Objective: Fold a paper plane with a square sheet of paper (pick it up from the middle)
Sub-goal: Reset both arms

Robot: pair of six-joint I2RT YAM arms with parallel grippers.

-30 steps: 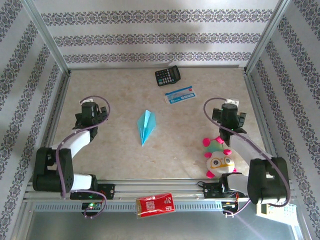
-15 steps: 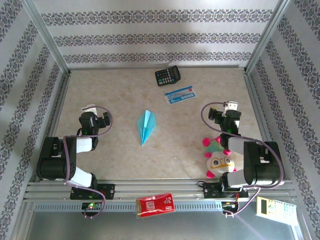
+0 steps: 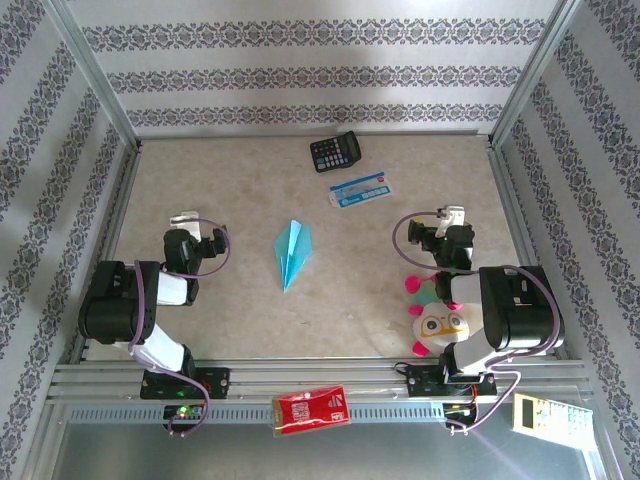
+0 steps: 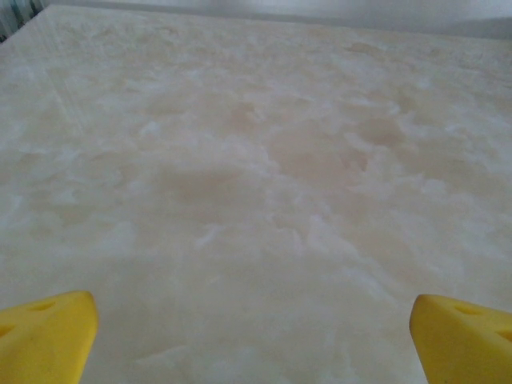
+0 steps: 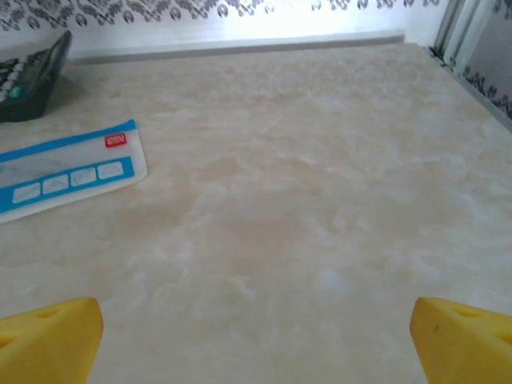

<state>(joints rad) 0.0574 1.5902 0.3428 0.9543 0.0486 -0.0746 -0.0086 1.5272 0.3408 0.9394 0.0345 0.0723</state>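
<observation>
Paper plane [image 3: 291, 252], slim pointed turquoise dart, lies centred on the beige marbled table [image 3: 350, 300], apparently fully folded, well apart from both arms. Left gripper [image 4: 254, 336] and right gripper [image 5: 256, 340] gape wide, empty. Risk: a stray arm sweep could crush its creases.

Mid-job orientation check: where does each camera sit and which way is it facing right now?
Top external: above and behind the robot, looking down; left gripper and right gripper flank the paper plane.
Left wrist: low on the left arm, facing across bare tabletop; yellow fingertips wide apart.
Right wrist: low on the right arm, facing the far wall; yellow fingertips, card, calculator.
Shared: card and calculator, in top and right wrist.
</observation>
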